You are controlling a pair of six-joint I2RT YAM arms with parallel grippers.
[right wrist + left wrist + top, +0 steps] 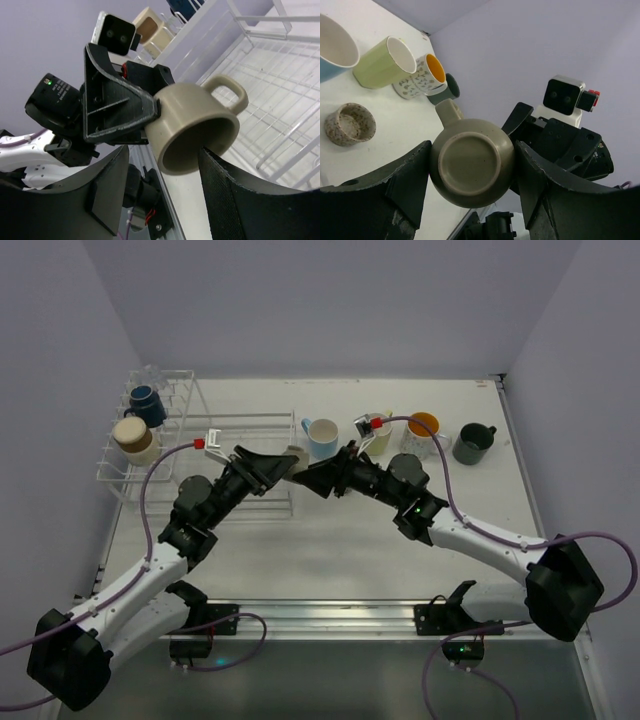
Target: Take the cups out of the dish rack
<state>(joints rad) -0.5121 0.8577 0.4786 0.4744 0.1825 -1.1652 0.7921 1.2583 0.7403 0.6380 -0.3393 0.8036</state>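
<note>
Passing the beige mug (192, 112) clamped in the left claw (472, 167) needs the spread right claw (164, 152) pinching its rim squarely.

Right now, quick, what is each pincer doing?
Left pincer: closed on the small grey-brown ceramic mug, gripping its base.
Right pincer: open, straddling that mug's rim, not clamped.

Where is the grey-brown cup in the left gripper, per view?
Top: centre, a sliver of cup at the left gripper tip.
Left wrist: lower centre, base facing camera.
Right wrist: centre, mouth facing camera.
Shared landmark: that gripper, clamping it in all three.
</note>
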